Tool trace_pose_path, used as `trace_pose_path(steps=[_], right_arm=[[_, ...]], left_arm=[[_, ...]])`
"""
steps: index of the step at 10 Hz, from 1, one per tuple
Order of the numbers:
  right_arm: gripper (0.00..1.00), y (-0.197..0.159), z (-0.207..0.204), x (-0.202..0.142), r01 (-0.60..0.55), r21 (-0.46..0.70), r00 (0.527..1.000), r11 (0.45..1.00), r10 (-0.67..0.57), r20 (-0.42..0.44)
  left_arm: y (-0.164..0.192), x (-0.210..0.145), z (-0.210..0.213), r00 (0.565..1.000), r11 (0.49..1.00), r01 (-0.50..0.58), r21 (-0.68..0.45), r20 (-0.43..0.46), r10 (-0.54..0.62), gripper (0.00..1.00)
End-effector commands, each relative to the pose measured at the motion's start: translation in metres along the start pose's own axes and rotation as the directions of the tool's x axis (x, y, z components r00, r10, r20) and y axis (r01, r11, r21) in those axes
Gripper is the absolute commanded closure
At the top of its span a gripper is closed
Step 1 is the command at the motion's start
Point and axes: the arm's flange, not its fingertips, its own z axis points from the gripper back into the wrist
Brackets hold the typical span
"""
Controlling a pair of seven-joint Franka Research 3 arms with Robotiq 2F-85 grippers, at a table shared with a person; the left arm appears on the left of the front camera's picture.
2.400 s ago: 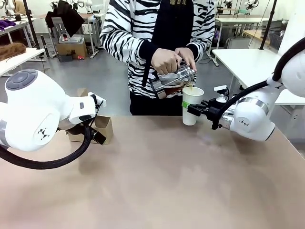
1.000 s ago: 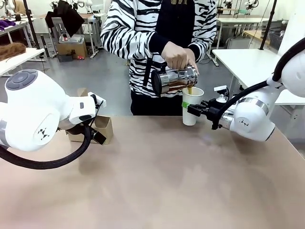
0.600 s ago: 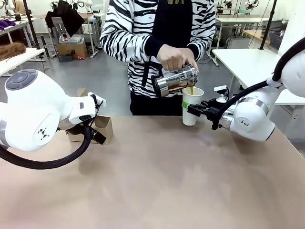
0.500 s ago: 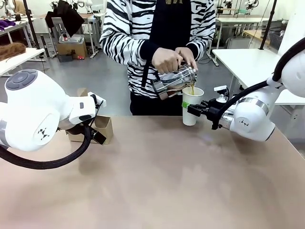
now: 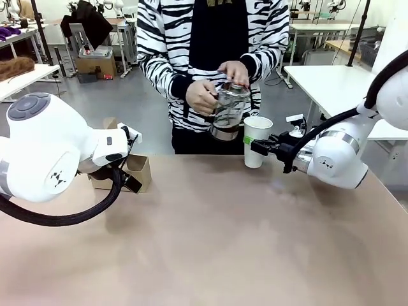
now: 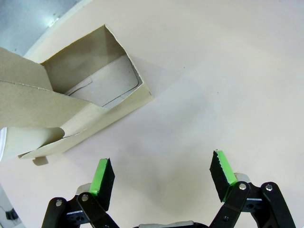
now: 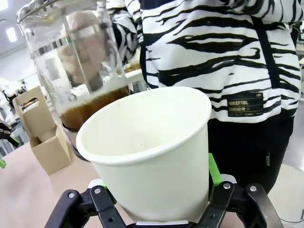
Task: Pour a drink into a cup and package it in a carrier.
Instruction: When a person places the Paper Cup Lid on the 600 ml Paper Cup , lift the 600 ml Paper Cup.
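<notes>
The front view looks across the table (image 5: 210, 242) from well back of the carrier (image 5: 140, 172), the left wrist view looks down close above it, and the right wrist view sees it low, from well apart.

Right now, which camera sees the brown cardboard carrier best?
The left wrist view: the carrier is close up, and you look down into its open pocket. The front view has the carrier half hidden behind the left arm. The right wrist view shows the carrier small, far off at the picture's edge.
</notes>
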Motion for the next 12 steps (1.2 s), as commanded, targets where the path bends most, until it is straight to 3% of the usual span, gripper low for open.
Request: trace_pose_path(steps=[1,12], right_arm=[[0.19,0.0025,-0.0013,0.0025,-0.001,-0.008,1.0,1.0,0.001,-0.005],[0.19,0.0025,-0.0013,0.0025,-0.001,-0.008,1.0,1.0,0.001,-0.005]], left_arm=[[-0.0004,0.0001,0.0004,1.0,1.0,0.001,-0.001,0.001,-0.001,0.0],[-0.0004,0.0001,0.0004,1.0,1.0,0.001,-0.001,0.001,-0.001,0.0]])
